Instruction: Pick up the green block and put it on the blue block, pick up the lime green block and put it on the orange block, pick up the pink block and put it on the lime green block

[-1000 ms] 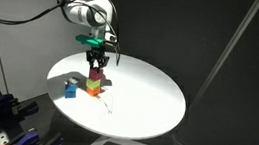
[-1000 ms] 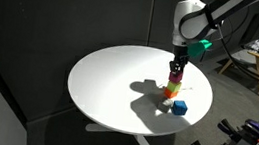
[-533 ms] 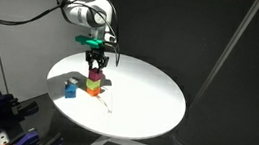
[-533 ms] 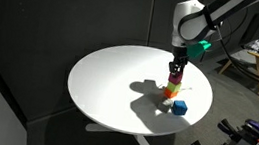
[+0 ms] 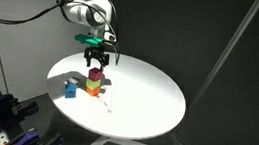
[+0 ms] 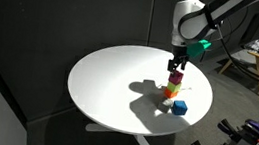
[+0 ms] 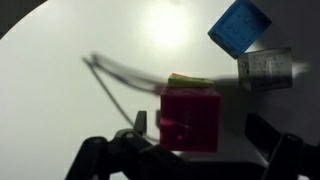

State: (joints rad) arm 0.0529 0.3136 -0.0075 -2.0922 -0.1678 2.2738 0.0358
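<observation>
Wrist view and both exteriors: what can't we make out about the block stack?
- Small orange cube: hidden in the wrist view beneath the small pink cube and the lime green cube.
- Dark green cube: cannot be identified in any view.
- Stack alignment: too small in both exterior views, blurred in the wrist view.

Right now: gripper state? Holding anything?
Gripper: open, holding nothing, jaws spread wider than the pink block below it.
</observation>
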